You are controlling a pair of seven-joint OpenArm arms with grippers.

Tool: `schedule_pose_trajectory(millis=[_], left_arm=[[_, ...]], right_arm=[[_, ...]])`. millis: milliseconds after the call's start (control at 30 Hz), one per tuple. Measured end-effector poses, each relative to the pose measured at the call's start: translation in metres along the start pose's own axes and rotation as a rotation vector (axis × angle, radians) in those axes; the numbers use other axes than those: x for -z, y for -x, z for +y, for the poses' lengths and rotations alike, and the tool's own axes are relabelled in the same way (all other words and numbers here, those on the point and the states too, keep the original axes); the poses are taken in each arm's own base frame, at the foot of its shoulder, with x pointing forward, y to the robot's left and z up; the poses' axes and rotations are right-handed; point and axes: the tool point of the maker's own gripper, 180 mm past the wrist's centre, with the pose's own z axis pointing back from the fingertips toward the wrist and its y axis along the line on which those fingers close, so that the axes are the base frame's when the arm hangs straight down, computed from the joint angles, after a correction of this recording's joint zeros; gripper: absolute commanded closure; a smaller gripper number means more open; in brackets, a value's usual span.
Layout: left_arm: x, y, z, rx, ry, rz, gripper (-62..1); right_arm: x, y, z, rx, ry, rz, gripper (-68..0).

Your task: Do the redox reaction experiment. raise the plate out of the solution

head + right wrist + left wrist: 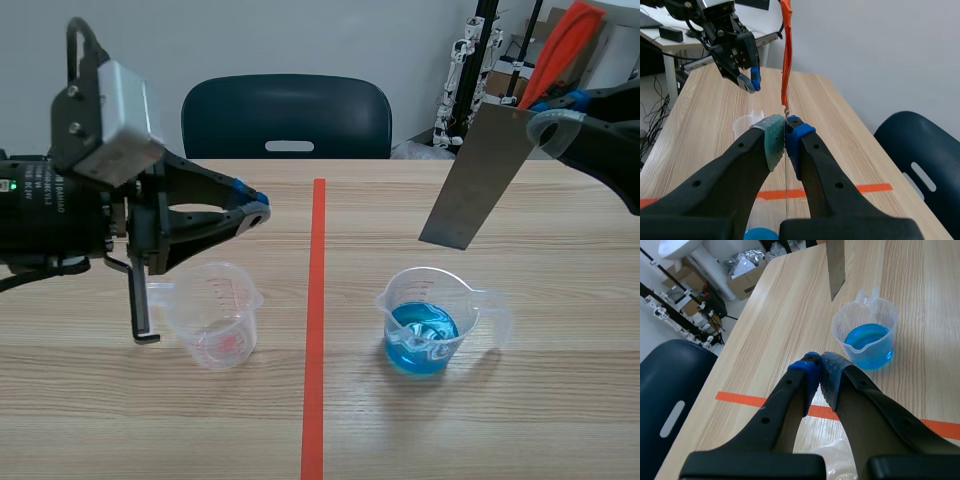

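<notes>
A grey metal plate point(478, 178) hangs tilted in the air, its lower end clear above the beaker of blue solution point(425, 325). My right gripper point(543, 122) is shut on the plate's upper corner, at the far right. In the right wrist view the plate's thin edge point(785, 117) shows between the pressed pads. My left gripper point(256, 211) is shut on nothing and hovers above an empty clear beaker point(215, 315) left of the tape line. From the left wrist, the shut left gripper point(819, 371) points toward the blue beaker point(867, 337) and the plate's lower end point(836, 265).
An orange-red tape line point(315, 320) splits the wooden table point(560, 400) between the two beakers. A dark blue chair point(288, 115) stands at the far edge. Stands and boxes point(475, 70) clutter the back right, off the table.
</notes>
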Motion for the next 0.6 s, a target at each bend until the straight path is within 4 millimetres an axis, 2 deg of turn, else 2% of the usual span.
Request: schedule_pose_trajectory(millis=[200, 400, 467, 600], left_arm=[[0.019, 0.002, 0.005, 0.016, -0.022, 0.009, -1.7], [0.031, 0.017, -0.001, 0.000, -0.001, 0.036, -1.7], [0.035, 0.018, -0.002, -0.002, 0.008, 0.035, -1.7], [0.043, 0.016, -0.001, 0.009, 0.041, 0.026, -1.7]], right_arm=[[0.000, 0.005, 0.001, 0.012, 0.007, 0.019, -0.6], [0.003, -0.009, 0.015, 0.014, -0.041, 0.018, -0.6], [0.005, -0.016, 0.020, 0.009, -0.061, 0.014, -0.6], [0.008, -0.014, 0.021, 0.039, -0.038, 0.044, -0.6]])
